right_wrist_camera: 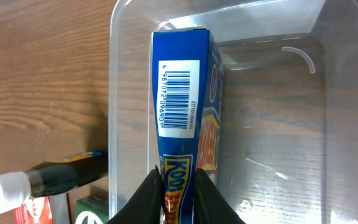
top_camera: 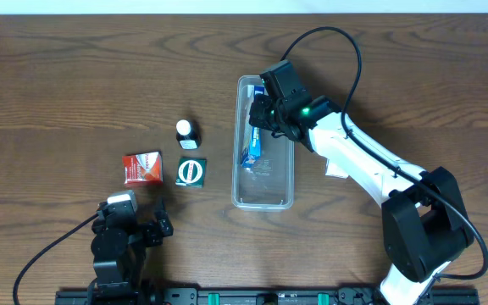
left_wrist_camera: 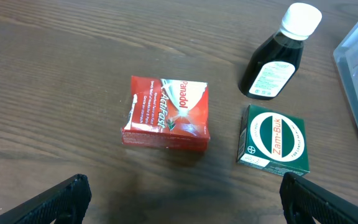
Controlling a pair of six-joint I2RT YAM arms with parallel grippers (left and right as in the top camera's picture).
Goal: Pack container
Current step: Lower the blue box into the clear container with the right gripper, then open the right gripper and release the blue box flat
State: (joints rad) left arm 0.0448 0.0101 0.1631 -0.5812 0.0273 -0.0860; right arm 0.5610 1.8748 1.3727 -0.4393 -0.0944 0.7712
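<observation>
By the near edge, left of centre, the left gripper (left_wrist_camera: 182,193) hangs with its fingers wide apart. Beyond it lie a red cardboard Panadol box (left_wrist_camera: 166,113), a green square Zam-Buk box (left_wrist_camera: 273,139) and a dark bottle with a white cap (left_wrist_camera: 281,53). The long clear plastic container (top_camera: 265,191) sits mid-table, lengthwise toward the far edge. Inside it, the right gripper (right_wrist_camera: 177,186) is clamped on a blue cardboard box (right_wrist_camera: 182,93).

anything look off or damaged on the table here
Only small things. The red box looks creased and scuffed along one short edge. The blue box stands on its narrow side in the container, pinched by the right gripper. Nothing looks spilled.
</observation>
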